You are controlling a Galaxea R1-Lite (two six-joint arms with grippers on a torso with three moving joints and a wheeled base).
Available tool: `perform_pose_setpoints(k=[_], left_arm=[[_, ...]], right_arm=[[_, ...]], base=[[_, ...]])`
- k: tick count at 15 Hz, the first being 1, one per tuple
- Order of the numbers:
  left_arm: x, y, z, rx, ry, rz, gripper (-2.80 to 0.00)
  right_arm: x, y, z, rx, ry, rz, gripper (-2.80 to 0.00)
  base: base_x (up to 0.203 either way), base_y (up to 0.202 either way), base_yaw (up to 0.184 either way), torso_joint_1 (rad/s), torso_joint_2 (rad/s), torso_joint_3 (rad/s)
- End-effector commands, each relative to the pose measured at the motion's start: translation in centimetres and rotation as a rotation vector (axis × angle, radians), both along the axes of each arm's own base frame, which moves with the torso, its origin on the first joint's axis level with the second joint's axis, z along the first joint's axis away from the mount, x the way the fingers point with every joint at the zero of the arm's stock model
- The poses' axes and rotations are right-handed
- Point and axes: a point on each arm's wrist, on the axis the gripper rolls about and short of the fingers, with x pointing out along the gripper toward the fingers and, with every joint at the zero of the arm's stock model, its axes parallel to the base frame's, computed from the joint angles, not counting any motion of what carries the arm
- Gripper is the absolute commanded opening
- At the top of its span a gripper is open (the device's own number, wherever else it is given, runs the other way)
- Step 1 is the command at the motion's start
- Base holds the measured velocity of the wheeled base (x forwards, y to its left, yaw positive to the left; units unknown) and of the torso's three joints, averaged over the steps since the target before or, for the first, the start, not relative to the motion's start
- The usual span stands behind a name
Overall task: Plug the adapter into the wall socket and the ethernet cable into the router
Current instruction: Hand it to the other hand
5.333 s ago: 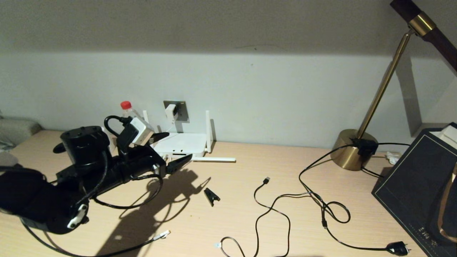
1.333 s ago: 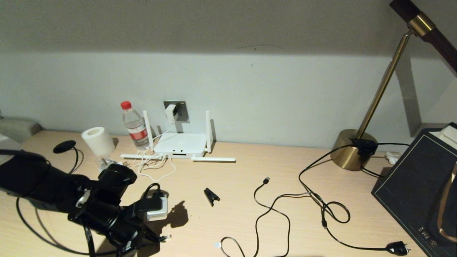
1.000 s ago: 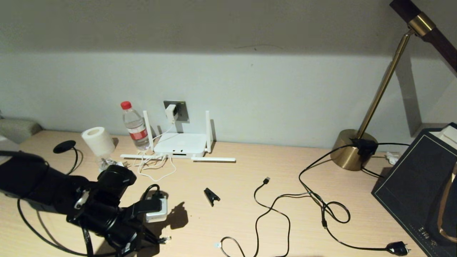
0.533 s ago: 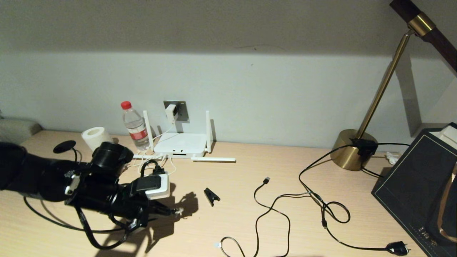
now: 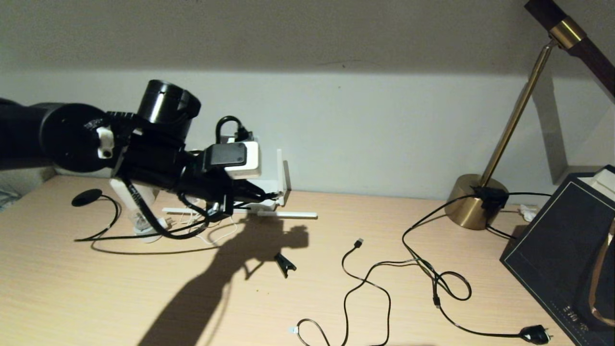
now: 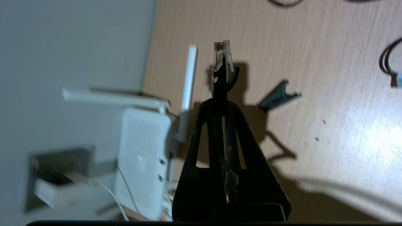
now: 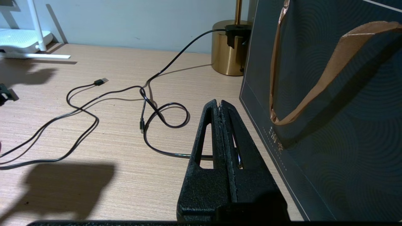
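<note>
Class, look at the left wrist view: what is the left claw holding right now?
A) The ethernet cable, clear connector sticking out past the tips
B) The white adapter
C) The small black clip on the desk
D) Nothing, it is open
A: the left claw is shut on the ethernet cable, whose clear connector sticks out beyond the tips, held above the desk near the router.

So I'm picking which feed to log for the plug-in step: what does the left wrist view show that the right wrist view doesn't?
Only the left wrist view shows the left gripper shut on the ethernet cable, clear connector sticking out, with the adapter in the wall socket. Only the right wrist view shows the shut, empty right gripper beside the dark bag, the brass lamp base and a thin black cable. Both show the router and the table.
</note>
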Motion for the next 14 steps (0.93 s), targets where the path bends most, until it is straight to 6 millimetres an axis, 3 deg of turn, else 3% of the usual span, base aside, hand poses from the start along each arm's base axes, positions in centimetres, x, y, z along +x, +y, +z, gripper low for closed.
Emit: perform_pose_setpoints(k=[1,5,7,9,11,14], left_arm=[[-0.2,-2.7,-0.2,0.041,-0.008,-0.044,-2.8],[-1.8,-2.8,-1.7,0.058,0.008,-0.062,-2.8],[-2.5,-2.9,-1.1,0.039,-0.039,-0.063,-2.8],[-2.5,-3.0,-0.2,0.019,-0.072,-0.065,-2.8],[-3.0,-3.1,1.4,-0.006,-0.123,-0.072,-2.8],[-3.9,-4.6,2.2,-0.024,-0.153,-0.126,-2.8]], right_arm=[[0.3,0.0,-1.0,0.0,0.036,0.0,-2.8],[0.2,0.0,-0.7,0.004,0.026,-0.001,-2.8],[-0.6,0.1,2.5,0.06,-0.052,0.032,-2.8],[0.0,0.3,6.1,0.168,0.002,0.155,-2.8],[2.9,0.7,9.3,0.304,0.176,0.32,-2.8],[8.7,1.1,11.8,0.45,0.419,0.482,-2.8]], base=[[0.0,0.0,0.0,0.0,0.0,0.0],[0.0,0.0,0.0,0.0,0.0,0.0],[0.0,0.0,0.0,0.0,0.0,0.0],[0.0,0.0,0.0,0.0,0.0,0.0],[0.0,0.0,0.0,0.0,0.0,0.0],[0.0,0.0,0.0,0.0,0.0,0.0]])
